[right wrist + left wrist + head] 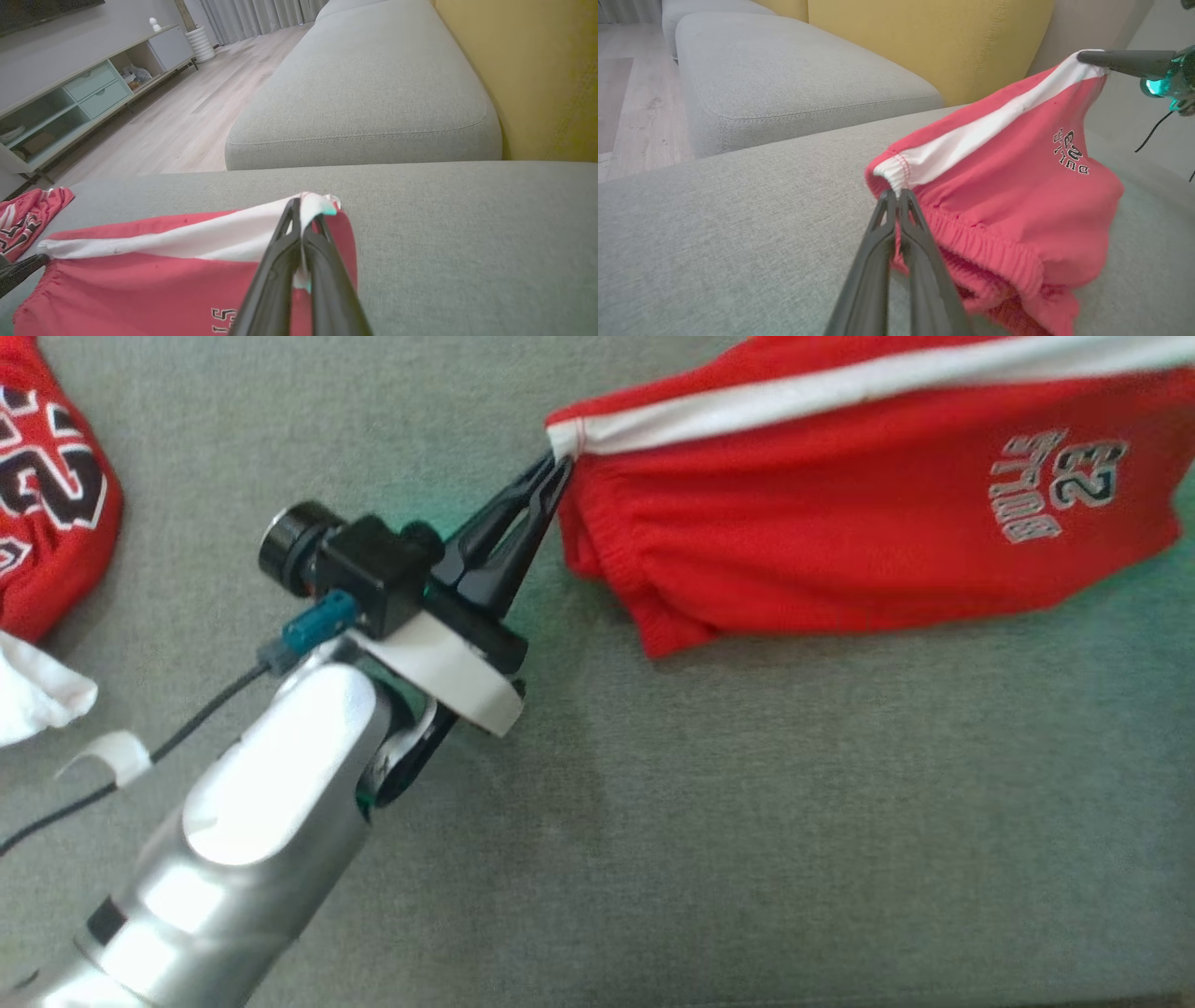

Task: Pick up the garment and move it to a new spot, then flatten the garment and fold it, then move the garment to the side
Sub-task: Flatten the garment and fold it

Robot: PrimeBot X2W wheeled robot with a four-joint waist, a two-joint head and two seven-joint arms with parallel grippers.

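Observation:
The garment (840,532) is a pair of red shorts with a white side stripe and a "23" print, hanging stretched above the grey sofa seat. My left gripper (558,462) is shut on the waistband corner of the white stripe, seen close in the left wrist view as the garment (999,196) pinched at my left gripper (896,193). My right gripper (301,205) is shut on the other end of the white stripe of the garment (154,280). In the left wrist view the right gripper (1087,57) holds the far corner at the upper right.
A second red jersey (47,476) with black numbers lies at the far left of the seat, with a white cloth (37,691) below it. A yellow backrest (924,42) and another grey cushion (373,93) stand behind. A low TV cabinet (70,102) lines the wooden floor.

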